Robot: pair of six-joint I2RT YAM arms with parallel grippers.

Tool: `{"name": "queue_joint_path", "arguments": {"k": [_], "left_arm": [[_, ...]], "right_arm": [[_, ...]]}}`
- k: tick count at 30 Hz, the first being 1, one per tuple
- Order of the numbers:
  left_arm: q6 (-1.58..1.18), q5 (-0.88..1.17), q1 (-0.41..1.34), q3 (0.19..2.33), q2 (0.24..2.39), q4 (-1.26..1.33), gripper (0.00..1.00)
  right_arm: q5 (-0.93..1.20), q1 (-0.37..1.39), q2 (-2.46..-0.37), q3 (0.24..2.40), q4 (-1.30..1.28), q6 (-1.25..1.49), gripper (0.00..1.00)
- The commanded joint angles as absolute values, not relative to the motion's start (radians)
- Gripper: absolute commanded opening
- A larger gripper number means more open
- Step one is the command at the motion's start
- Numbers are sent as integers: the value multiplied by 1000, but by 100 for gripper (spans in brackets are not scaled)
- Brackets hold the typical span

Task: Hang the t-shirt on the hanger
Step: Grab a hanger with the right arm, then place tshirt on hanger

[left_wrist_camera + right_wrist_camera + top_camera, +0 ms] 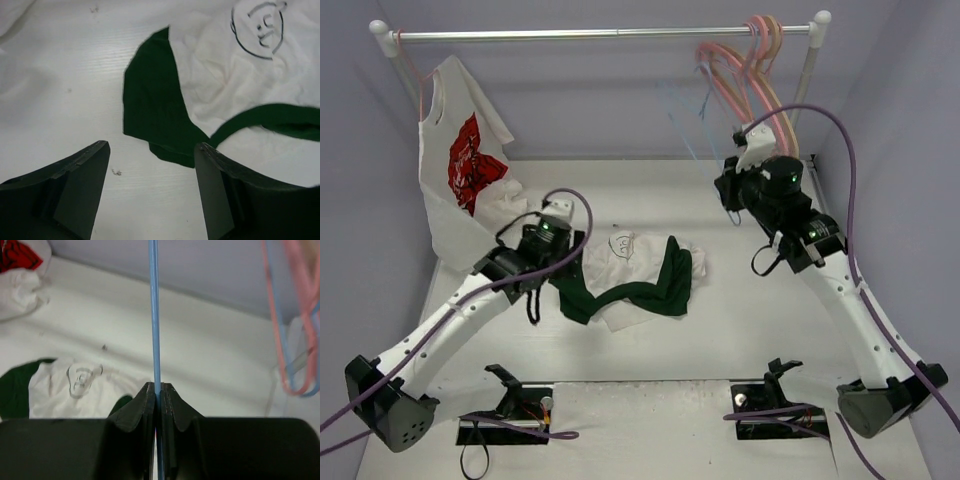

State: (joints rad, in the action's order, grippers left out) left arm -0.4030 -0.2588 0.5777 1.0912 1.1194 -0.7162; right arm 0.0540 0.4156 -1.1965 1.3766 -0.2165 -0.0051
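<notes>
T-shirt (225, 85) lies just ahead of the wide-spread left hand (151, 147).

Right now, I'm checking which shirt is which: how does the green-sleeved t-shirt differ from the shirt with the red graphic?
The t-shirt lies crumpled on the table; the red-graphic shirt hangs from the rail. The t-shirt has dark green sleeves and a small outline print; the red-graphic shirt carries a large red print. Both are mostly white.
</notes>
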Motion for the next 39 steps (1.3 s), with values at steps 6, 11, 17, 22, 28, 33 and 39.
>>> {"name": "queue_joint_path", "arguments": {"k": [6, 11, 17, 22, 28, 33, 39], "left_arm": [[-575, -637, 954, 907, 1178, -614, 61], [-574, -721, 1045, 819, 1253, -480, 61], [-571, -747, 1075, 744, 1324, -355, 61], [-561, -759, 1075, 729, 1379, -311, 61], [-558, -767, 1075, 727, 1416, -298, 61], [-575, -747, 1078, 727, 1407, -327, 61], [-569, -741, 1080, 704, 1388, -313, 61]], "right_arm": [[95, 476, -967, 1149, -224, 90, 0], [113, 482, -891, 1080, -239, 113, 0], [110, 482, -833, 1034, -241, 124, 0], [107, 482, -821, 1022, -238, 126, 0], [107, 482, -819, 1017, -235, 126, 0], [104, 480, -815, 1015, -236, 127, 0], [104, 482, -819, 1009, -233, 129, 0]]}}
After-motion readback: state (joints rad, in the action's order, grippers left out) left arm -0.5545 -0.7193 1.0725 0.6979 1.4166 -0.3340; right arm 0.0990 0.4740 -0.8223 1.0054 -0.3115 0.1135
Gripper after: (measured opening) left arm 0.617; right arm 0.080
